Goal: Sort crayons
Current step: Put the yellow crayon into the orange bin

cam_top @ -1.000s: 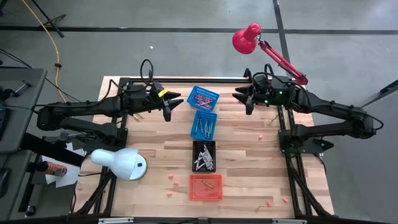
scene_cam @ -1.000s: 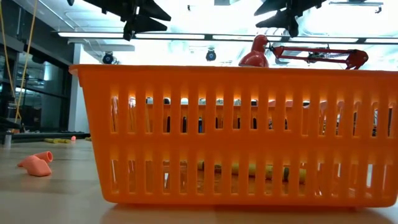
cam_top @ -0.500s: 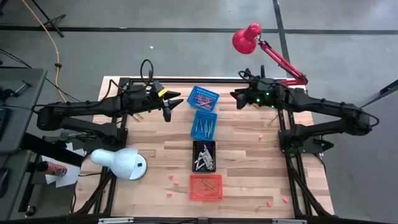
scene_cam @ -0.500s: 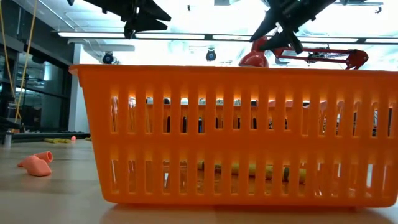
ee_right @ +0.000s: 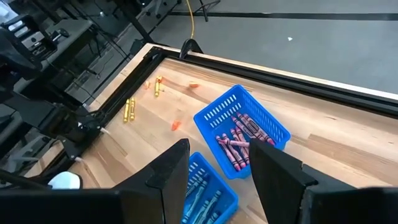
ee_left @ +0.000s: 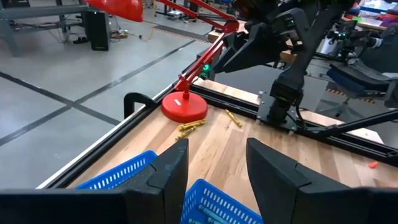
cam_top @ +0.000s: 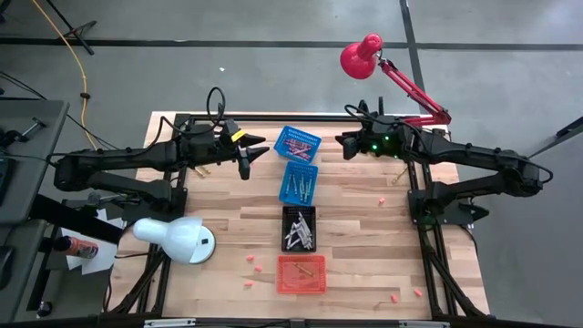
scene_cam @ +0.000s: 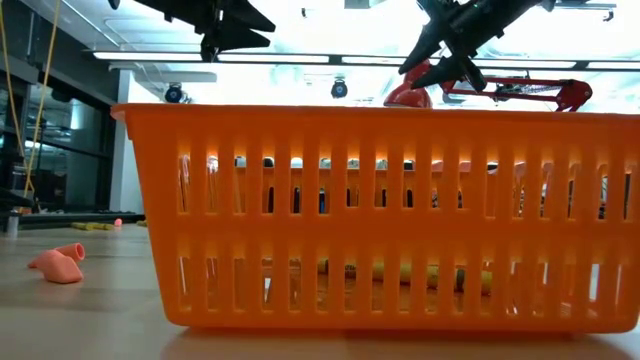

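Observation:
Four baskets stand in a row down the table's middle. The far blue basket [cam_top: 298,143] holds pink and red crayons [ee_right: 239,138]. A second blue basket [cam_top: 298,182] holds bluish ones, a black basket [cam_top: 299,228] grey ones, and the near orange basket [cam_top: 301,273] a few orange and yellow ones. Loose yellow crayons lie at the far left [ee_right: 129,109] and by the red lamp's base [ee_left: 191,126]. My left gripper [cam_top: 255,157] is open and empty, in the air left of the blue baskets. My right gripper [cam_top: 342,147] is open and empty, in the air right of the far blue basket.
A white lamp [cam_top: 178,239] stands at the near left and a red lamp [cam_top: 362,56] reaches over the far right corner. Small pink bits lie on the wood near the orange basket [cam_top: 255,267], at the near right [cam_top: 394,296] and at mid right [cam_top: 383,198].
My right gripper has gone a little toward the table's left edge, nearer the far blue basket, and has tipped its fingers downward. It stays open.

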Robot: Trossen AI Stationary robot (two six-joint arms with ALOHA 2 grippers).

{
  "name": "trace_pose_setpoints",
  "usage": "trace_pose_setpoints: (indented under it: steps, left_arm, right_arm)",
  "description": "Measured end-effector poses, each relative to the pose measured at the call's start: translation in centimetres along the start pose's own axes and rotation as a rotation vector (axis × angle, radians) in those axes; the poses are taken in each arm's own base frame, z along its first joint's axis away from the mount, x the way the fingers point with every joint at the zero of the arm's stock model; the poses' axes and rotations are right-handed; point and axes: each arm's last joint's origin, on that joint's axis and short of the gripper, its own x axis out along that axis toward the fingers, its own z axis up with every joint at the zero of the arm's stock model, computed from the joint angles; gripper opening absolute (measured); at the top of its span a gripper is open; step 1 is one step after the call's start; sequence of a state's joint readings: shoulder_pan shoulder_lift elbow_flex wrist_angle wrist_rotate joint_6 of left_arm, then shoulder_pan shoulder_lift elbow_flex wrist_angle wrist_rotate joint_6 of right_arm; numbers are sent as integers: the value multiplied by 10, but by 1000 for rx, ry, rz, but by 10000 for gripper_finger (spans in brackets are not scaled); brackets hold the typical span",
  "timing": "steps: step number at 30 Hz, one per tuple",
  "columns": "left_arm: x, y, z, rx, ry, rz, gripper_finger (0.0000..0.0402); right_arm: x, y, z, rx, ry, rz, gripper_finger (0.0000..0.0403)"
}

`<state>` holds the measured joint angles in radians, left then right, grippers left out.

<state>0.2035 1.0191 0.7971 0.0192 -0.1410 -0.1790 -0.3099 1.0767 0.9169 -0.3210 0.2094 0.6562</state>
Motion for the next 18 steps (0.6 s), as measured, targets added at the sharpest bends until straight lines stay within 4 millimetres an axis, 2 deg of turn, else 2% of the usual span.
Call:
trace_pose_setpoints:
  steps: [7, 12, 18]
  left_arm:
    - [0, 0, 0, 0, 0, 0, 147]
    - [0, -1, 1, -30, -9, -7, 147]
    - [0, -2, 6, -178, -55, -21, 149]
  right_arm:
    - [0, 0, 0, -32, -2, -2, 163]
    - [0, 2, -2, -215, 52, 85, 163]
    - [-1, 7, -4, -478, 106, 271, 163]
